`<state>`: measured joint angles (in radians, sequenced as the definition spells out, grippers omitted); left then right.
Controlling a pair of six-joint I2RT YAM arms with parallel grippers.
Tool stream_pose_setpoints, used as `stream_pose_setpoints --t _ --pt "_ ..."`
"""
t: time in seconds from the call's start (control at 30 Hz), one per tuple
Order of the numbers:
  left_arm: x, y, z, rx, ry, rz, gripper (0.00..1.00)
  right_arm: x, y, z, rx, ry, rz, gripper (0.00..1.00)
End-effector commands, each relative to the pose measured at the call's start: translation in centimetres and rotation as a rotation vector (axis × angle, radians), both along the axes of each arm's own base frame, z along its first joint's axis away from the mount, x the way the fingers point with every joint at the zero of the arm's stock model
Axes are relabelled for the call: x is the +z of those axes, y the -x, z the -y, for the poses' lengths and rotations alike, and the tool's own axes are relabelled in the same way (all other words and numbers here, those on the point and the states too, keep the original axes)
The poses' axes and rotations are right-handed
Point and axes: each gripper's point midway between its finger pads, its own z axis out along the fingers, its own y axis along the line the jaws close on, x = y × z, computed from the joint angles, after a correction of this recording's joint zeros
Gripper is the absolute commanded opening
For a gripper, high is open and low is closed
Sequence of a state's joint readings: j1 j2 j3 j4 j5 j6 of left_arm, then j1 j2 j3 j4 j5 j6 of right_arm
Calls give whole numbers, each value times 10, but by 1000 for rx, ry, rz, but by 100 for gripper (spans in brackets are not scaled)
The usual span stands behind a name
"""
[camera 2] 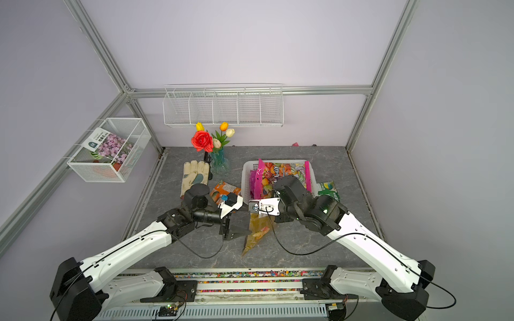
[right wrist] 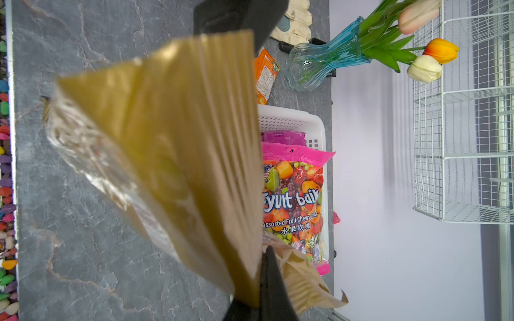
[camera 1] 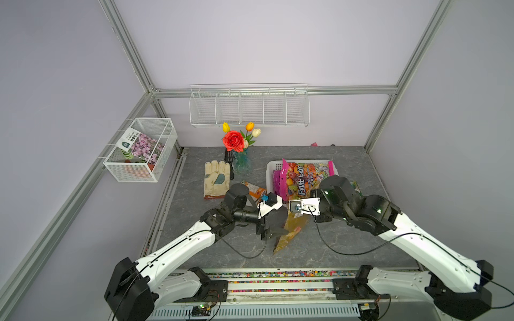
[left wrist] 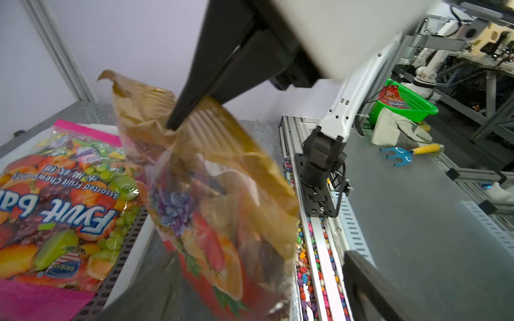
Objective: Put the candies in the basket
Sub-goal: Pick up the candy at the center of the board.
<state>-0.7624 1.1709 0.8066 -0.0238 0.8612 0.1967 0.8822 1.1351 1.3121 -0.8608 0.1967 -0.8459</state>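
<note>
- Left wrist view is showing the left gripper (camera 1: 271, 232) with its fingers (left wrist: 370, 283) spread wide and holding nothing. The gold bag (left wrist: 222, 194) is hanging between them, close beside one finger and apart from the other.
- The bag's lower end is hanging toward the front of the counter (camera 1: 194, 222); whether it is touching the stone cannot be told.
- The right gripper (left wrist: 178, 119) is pinching the bag's ribbed top seal, fingers pressed together on it, so the whole weight appears to be hanging from that one grip.
- The step in hand is judged to be the passing of the gold bag from the right gripper to the left, with the basket sitting just behind the held bag.
- Doing it well is likely calling for the left gripper moving in and closing on the bag first. The right gripper is then needing to open and let go once the left is holding the bag.
- The magenta bag (camera 1: 303, 178) is already filling most of the basket, lying partly over a purple packet (right wrist: 283, 137). The gold bag is therefore probably needing to be laid flat on top rather than dropped on end, or it may be sliding out.
- Beside the basket, an orange packet (camera 1: 254, 190) and a green packet (camera 2: 328, 190) are lying on the counter, one on either side, outside it.
</note>
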Motion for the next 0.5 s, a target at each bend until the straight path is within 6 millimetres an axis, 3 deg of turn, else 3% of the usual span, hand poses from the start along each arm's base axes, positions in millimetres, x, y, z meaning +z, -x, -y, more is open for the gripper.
stream_pose_setpoints --t 0.0,0.17,0.33,0.4,0.47 --pt "22 -16 12 65 64 -47 92 31 -17 -7 -71 -136 99 0" --pt "24 -12 19 63 86 -21 76 24 -24 -2 -133 -125 102 0" --pt "23 -15 25 79 95 -5 29 12 -21 -5 -140 -141 57 0" --pt "22 -15 28 66 90 21 3 7 -19 -3 -155 -141 33 0" --pt "20 -14 31 53 78 48 0 1 -15 -1 -160 -140 9 0"
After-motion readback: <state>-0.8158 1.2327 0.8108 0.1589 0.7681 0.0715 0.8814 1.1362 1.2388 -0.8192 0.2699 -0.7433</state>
